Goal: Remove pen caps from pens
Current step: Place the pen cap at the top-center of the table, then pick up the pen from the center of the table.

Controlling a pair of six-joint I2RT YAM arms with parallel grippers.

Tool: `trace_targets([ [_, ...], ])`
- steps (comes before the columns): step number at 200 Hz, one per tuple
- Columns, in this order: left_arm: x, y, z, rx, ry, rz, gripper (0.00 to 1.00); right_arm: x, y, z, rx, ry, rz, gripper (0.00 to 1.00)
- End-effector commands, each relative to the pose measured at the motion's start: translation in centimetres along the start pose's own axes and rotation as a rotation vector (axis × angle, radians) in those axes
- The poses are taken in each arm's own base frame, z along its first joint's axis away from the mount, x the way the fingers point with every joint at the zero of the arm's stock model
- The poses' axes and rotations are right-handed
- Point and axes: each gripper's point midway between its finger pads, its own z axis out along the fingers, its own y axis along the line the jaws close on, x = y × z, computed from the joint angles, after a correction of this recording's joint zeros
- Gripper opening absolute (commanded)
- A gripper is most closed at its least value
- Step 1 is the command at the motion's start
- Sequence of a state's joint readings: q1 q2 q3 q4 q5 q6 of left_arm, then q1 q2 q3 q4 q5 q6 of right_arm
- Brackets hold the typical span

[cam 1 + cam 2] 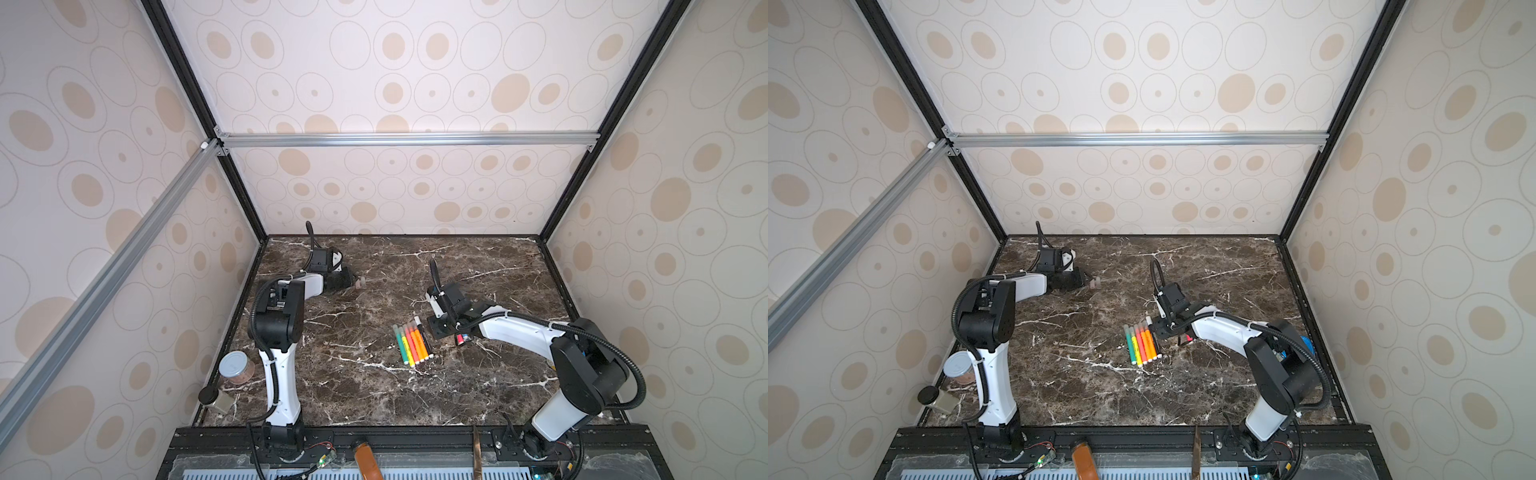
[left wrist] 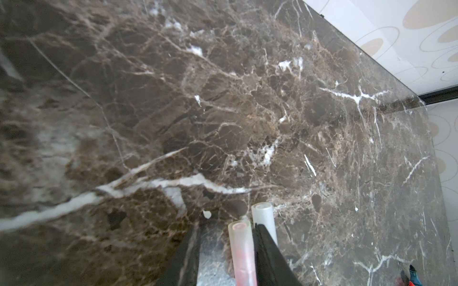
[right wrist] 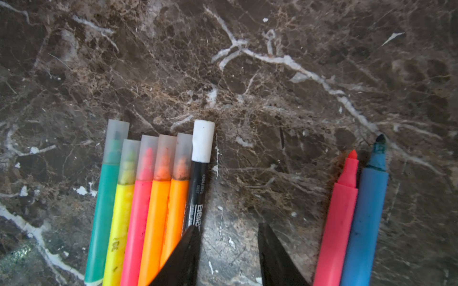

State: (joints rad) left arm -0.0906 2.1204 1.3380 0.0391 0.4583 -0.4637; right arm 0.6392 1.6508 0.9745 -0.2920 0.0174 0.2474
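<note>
Pens (image 1: 412, 343) lie side by side in a tight row near the middle of the dark marble worktop (image 1: 374, 395): green, yellow, red, two orange and a black one, all capped, the black one with a white cap (image 3: 203, 141). The right pincer (image 3: 229, 226) hangs low just beside this row, jaws apart over bare marble and holding nothing. On its other side a pink pen (image 3: 339, 222) and a blue pen (image 3: 366, 218) lie touching, tips bare. Toward the far left the left pincer (image 2: 226, 227) also has its jaws apart. A pink-tinted cap (image 2: 241, 250) lies between its fingers, against one and clear of the other, and a clear cap (image 2: 264, 218) lies just beside it.
</note>
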Motion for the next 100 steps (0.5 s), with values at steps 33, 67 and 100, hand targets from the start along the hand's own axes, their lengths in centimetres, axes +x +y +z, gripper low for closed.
trace_targets([
  [33, -3.6, -3.6, -4.1, 0.059, -0.118, 0.032, 0.46, 1.2, 1.1, 1.1, -0.018, 0.054, 0.001, 0.41],
  [67, -5.3, -5.9, -7.8, 0.096, -0.202, 0.055, 0.6, 1.9, 1.6, 1.7, -0.023, 0.076, -0.004, 0.41],
  [100, -5.7, -7.3, -10.7, 0.126, -0.265, 0.059, 0.77, 2.4, 1.7, 2.1, -0.019, 0.095, -0.008, 0.41],
])
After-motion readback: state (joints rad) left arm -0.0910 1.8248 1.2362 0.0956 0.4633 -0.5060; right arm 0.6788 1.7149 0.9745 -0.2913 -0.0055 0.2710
